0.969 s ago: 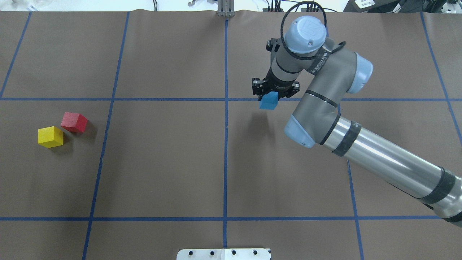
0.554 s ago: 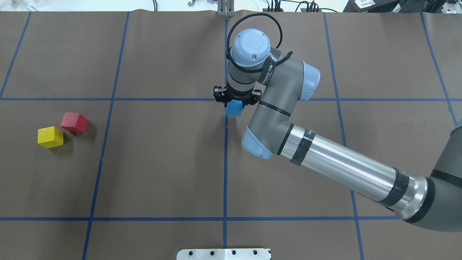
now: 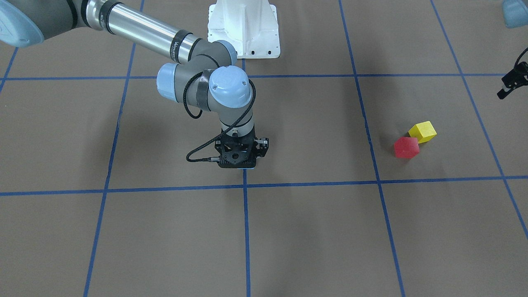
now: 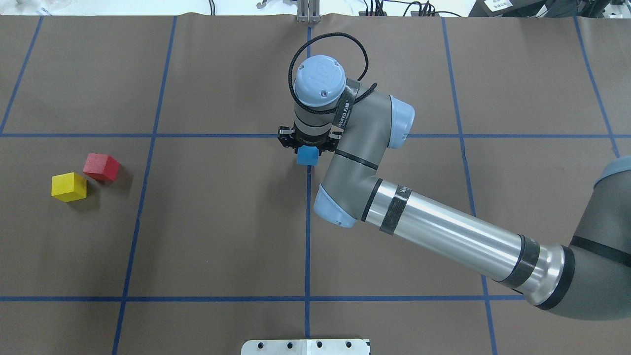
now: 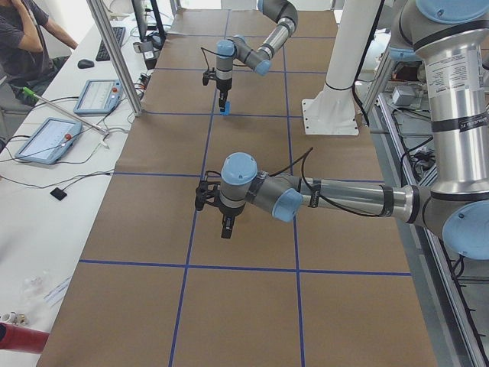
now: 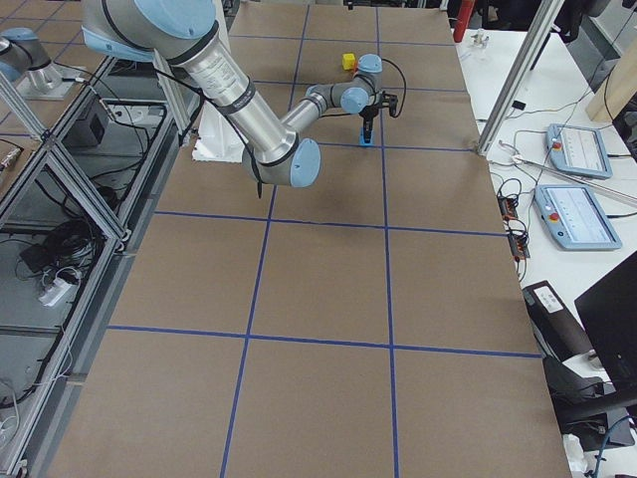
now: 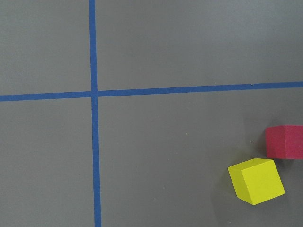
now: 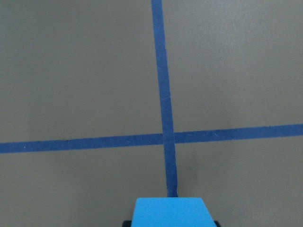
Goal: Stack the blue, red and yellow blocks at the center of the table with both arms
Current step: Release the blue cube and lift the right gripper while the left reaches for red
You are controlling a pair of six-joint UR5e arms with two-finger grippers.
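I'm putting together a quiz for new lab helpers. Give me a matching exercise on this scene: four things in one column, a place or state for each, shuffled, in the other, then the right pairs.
Things
1. blue block
2. red block
3. yellow block
4. right gripper

Places or states
a. on the table, outermost on the robot's left
b. shut on a block
c. held over the centre tape line
d. on the table, beside another block, on its centre side

Pairs: 1-c, 2-d, 3-a, 4-b
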